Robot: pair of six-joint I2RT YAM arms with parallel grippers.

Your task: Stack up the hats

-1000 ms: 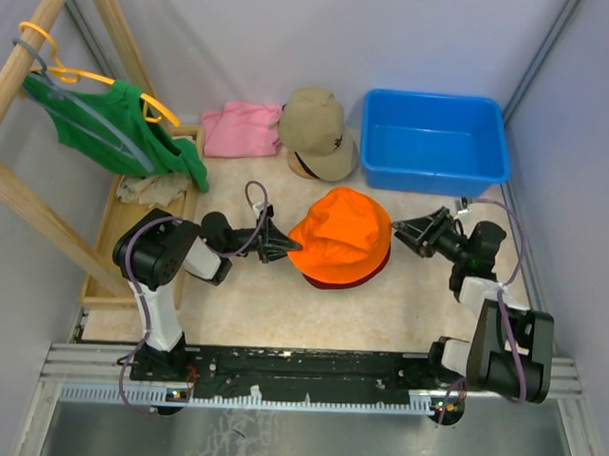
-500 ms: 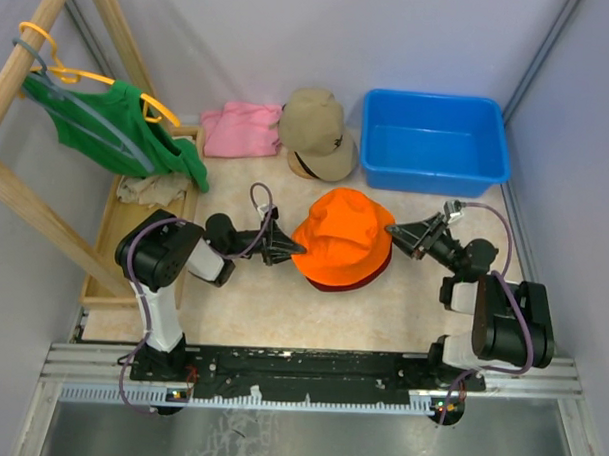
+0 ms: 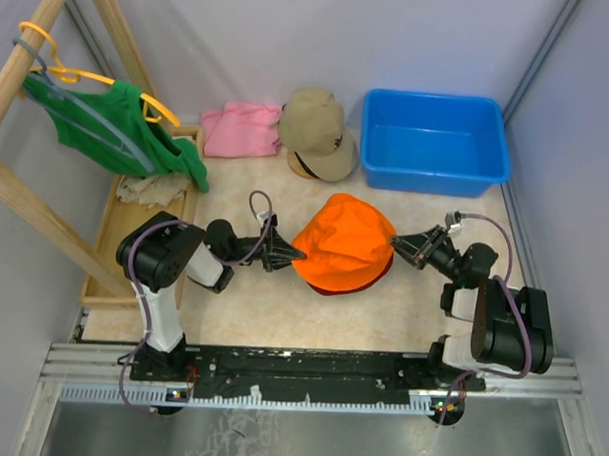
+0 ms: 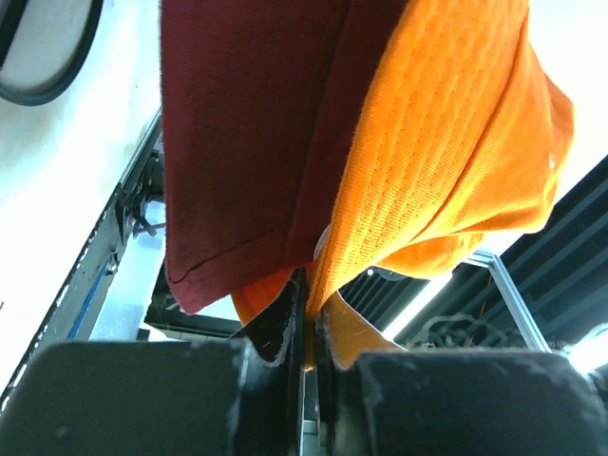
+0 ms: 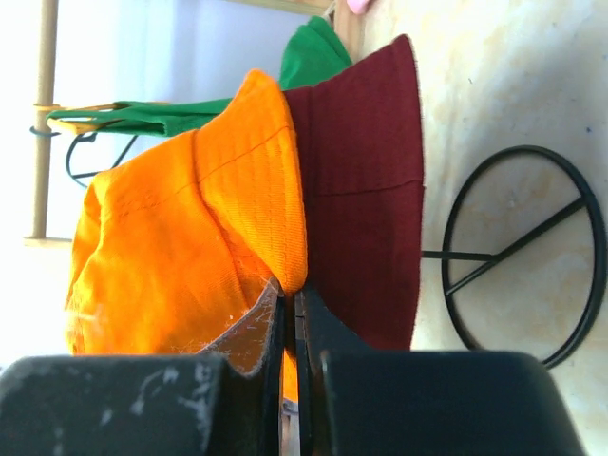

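The right gripper [image 3: 396, 243] had closed in and clamped the right brim of the orange bucket hat [image 3: 342, 239]; the left gripper [image 3: 296, 255] pinched the opposite brim. The hat stretched between them, over the dark red hat [image 5: 366, 180], with the tan cap [image 3: 316, 128] well behind. Whether either pinch also caught red fabric was unclear.
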